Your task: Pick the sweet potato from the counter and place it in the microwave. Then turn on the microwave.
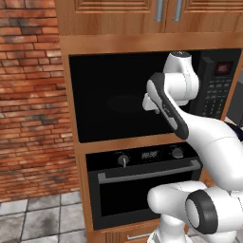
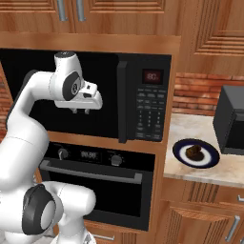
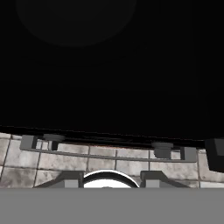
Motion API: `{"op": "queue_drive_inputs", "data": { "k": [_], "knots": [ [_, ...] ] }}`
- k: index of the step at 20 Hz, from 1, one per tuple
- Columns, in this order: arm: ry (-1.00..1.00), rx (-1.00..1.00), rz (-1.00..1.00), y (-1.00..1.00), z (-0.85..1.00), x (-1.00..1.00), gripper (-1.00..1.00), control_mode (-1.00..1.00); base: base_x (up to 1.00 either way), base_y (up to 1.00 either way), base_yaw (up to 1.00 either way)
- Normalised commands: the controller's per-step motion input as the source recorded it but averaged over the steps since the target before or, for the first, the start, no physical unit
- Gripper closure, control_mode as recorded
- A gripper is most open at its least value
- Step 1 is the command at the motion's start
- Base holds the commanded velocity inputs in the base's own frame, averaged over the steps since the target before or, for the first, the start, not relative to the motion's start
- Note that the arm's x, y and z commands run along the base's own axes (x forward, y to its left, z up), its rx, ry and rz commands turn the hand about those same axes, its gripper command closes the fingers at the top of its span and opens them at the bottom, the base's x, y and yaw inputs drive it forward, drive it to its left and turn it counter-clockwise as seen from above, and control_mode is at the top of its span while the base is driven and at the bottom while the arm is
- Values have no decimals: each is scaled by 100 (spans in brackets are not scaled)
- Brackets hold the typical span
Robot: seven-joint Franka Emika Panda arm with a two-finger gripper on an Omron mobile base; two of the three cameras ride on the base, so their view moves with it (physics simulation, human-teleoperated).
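At the front of a built-in cooking column, the white arm holds its gripper (image 2: 80,111) before the microwave (image 2: 95,95), fingers pointing down and parted about halfway, with nothing between them. At four o'clock from it, the sweet potato (image 2: 194,152) lies on a blue-rimmed plate (image 2: 180,153) on the counter (image 2: 190,171), well apart from the hand. A sound next move, judging by this, is to swing right, descend over the potato's middle and close across its narrow width. Farther back, the microwave's red display (image 2: 153,76) is too blurred to read; so is the readout on the oven (image 2: 95,186) below.
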Motion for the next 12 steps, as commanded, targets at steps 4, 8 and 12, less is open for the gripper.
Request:
{"op": "queue_drive_inputs", "data": {
  "k": [4, 8, 12],
  "knots": [
    [0, 0, 0, 0, 0, 0, -100, 100, 0, 0, 0],
    [0, 0, 0, 0, 0, 0, -100, 100, 0, 0, 0],
    [0, 0, 0, 0, 0, 0, -100, 100, 0, 0, 0]
  ]
}}
